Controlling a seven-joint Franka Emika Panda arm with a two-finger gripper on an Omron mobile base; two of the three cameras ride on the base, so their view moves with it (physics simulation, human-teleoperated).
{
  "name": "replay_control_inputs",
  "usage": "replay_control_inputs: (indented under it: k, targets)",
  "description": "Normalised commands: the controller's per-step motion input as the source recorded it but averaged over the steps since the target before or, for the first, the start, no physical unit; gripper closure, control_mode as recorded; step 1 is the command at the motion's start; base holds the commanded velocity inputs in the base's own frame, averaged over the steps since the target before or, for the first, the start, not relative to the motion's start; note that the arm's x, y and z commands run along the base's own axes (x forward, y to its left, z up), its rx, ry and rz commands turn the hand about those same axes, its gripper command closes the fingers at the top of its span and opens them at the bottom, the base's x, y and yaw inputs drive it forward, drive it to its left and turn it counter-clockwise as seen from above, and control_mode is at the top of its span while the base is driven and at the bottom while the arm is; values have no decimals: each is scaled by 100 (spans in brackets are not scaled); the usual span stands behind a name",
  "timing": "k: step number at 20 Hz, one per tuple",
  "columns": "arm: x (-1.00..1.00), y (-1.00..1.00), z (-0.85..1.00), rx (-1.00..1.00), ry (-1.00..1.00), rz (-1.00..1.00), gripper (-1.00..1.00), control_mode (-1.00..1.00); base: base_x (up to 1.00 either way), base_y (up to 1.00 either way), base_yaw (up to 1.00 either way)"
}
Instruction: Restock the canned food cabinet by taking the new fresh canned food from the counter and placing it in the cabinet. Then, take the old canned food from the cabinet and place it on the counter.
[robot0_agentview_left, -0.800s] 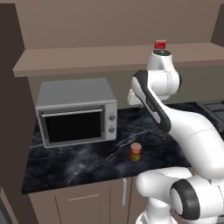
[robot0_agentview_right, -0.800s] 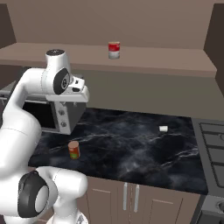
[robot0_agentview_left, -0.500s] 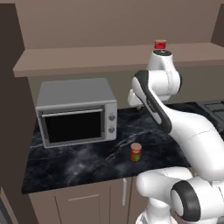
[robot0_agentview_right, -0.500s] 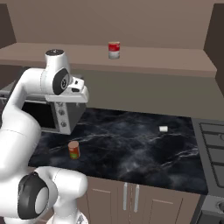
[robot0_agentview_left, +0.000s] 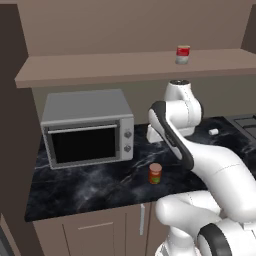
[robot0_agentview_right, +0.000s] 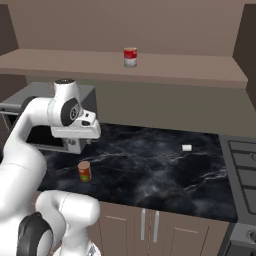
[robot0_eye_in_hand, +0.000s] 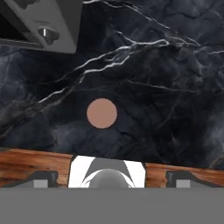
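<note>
A: Where did the new fresh canned food (robot0_eye_in_hand: 102, 113) sit?

B: Upright on the counter (robot0_eye_in_hand: 166, 78), near its front edge, at 5 o'clock from the toaster oven (robot0_agentview_left: 87, 127). In the hand view its lid lay just left of centre.

A: And the gripper (robot0_eye_in_hand: 107, 175)?

B: It hung well above, empty, fingers spread wide. My judgement: centre over the lid, then descend straight and pinch mid-body. Old canned food (robot0_agentview_right: 130, 57) stood on the cabinet (robot0_agentview_right: 210, 75) ledge.
</note>
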Motion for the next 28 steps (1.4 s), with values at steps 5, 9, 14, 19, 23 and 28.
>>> replay_control_inputs:
  k: [5, 9, 14, 19, 23, 28]
  targets:
    - [-6, 1, -90, -7, 8, 0, -100, -100, 0, 0, 0]
    - [0, 5, -64, -1, 9, 0, -100, -100, 0, 0, 0]
    - [0, 17, -28, 0, 3, 0, -100, -100, 0, 0, 0]
    - [7, 28, -15, 0, 0, 0, -100, -100, 0, 0, 0]
    - [7, 5, -5, 0, 0, 0, -100, -100, 0, 0, 0]
    - [19, 0, -14, 0, 0, 0, -100, -100, 0, 0, 0]
